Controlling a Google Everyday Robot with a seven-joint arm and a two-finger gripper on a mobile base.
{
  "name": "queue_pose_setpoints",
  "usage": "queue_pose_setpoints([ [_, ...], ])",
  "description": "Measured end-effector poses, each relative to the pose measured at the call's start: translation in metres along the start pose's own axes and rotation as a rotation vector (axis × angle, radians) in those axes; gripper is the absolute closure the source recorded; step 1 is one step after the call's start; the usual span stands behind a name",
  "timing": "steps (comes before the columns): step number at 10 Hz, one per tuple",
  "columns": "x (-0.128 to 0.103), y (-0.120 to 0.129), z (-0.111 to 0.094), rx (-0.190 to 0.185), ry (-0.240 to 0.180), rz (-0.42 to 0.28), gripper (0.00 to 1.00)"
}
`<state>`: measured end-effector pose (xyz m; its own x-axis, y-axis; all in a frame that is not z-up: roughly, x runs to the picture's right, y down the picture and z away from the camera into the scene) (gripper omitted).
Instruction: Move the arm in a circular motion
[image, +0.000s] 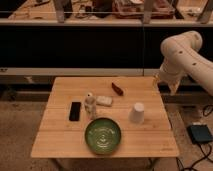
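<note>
I see through one camera, set high in front of my bench (55, 135) and tilted down at a slant. It takes in the whole top at middling range, with floor on either side. It faces the dark shelving (75, 47) at 12 o'clock. My arm (187, 55) enters from 3 o'clock. My tool (172, 89) hangs at 2 o'clock from the bowl (102, 135), just past the bench's far right corner.
</note>
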<state>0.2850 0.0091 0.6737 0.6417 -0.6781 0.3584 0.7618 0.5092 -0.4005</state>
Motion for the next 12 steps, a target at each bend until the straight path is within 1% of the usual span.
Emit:
queue_pose_setpoints([
  [1,-0.022,-0.002,-0.003,0.01,-0.022,-0.015,0.4],
  [2,-0.062,-0.016,-0.004,0.028,-0.068,-0.068,0.4],
  [3,-0.092,-0.03,-0.004,0.034,-0.101,-0.125,0.4],
  [4,-0.129,-0.051,-0.002,0.039,-0.142,-0.212,0.4],
  [5,-0.166,-0.077,0.001,0.054,-0.188,-0.316,0.4],
  [6,-0.2,-0.106,0.002,0.077,-0.234,-0.421,0.4],
  [7,-0.22,-0.13,0.003,0.098,-0.261,-0.497,0.4],
  [8,-0.234,-0.157,0.003,0.123,-0.278,-0.571,0.4],
  [9,-0.236,-0.191,0.002,0.154,-0.274,-0.639,0.4],
  [10,-0.22,-0.219,0.003,0.179,-0.246,-0.669,0.4],
  [11,-0.195,-0.235,0.006,0.192,-0.208,-0.67,0.4],
  [12,-0.143,-0.248,0.016,0.198,-0.137,-0.634,0.4],
])
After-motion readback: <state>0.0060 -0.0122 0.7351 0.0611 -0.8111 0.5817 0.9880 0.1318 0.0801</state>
